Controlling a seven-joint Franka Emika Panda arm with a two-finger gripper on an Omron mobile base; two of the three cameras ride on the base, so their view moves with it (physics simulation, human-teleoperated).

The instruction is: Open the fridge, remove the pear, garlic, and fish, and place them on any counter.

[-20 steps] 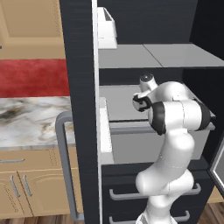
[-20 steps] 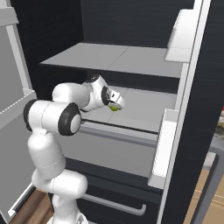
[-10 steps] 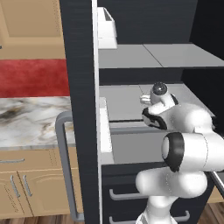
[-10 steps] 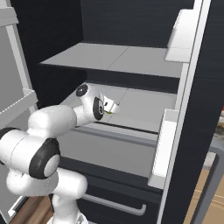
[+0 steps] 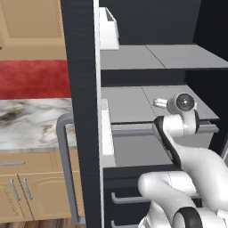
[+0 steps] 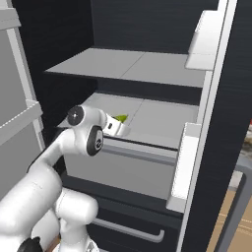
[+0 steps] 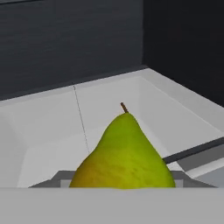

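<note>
The hand [image 6: 119, 126], its spread impossible to tell, closes on the pear [image 7: 124, 156]: likely light, firm, smooth-skinned, best gripped across the belly, stem at 12 o'clock

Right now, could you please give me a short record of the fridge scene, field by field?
fridge: doors open, grey shelves showing
pear: yellow-green, on its side, stem away from the hand, close in front of the hand camera
gripper: reached in over the middle shelf, at the pear; grip cannot be told
counter: marble top left of the fridge
garlic, fish: not made out
</note>
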